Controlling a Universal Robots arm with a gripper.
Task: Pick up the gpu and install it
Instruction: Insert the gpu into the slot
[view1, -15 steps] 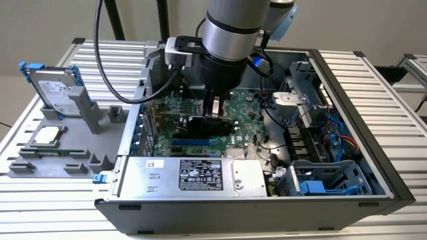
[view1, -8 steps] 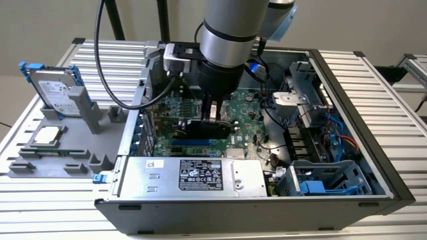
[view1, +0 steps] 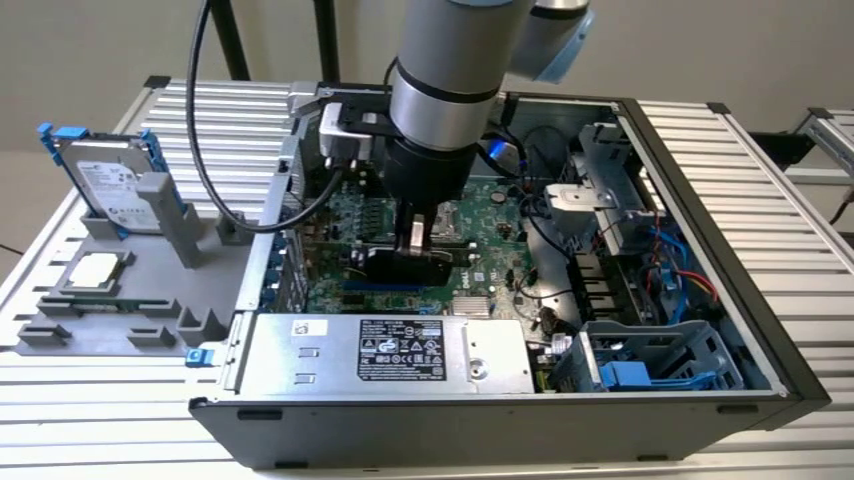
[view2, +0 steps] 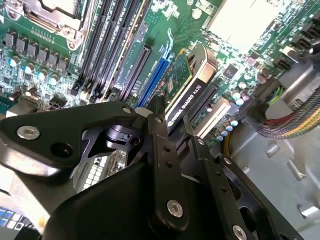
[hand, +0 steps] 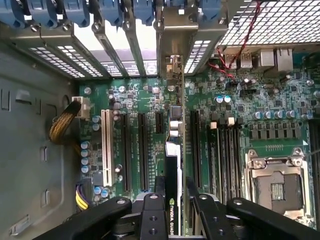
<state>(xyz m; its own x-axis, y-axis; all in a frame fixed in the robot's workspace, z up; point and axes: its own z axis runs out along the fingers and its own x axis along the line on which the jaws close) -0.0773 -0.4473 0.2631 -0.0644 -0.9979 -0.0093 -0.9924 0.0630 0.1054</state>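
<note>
The gpu (view1: 404, 268) is inside the open computer case (view1: 694, 180), standing on edge over the green motherboard (view1: 501, 255). My gripper (view1: 414, 243) is shut on its top edge. In the second wrist view the black cooler of the gpu (view2: 189, 92) runs out from between my fingers (view2: 160, 142), just beside a blue slot (view2: 152, 80). In the first wrist view the gpu (hand: 172, 165) is seen edge-on between the long black expansion slots, and its silver bracket (hand: 172, 55) reaches the case's rear slot openings. Whether it sits fully in a slot I cannot tell.
The power supply (view1: 400, 352) fills the case's near side, with a drive cage (view1: 667, 360) and cables (view1: 667, 265) on the exterior view's right. Outside, a grey fixture (view1: 147, 300) holds a blue-framed hard drive (view1: 107, 180) and a processor (view1: 94, 270). The processor socket (hand: 277, 185) and memory slots (hand: 225, 155) lie beside the card.
</note>
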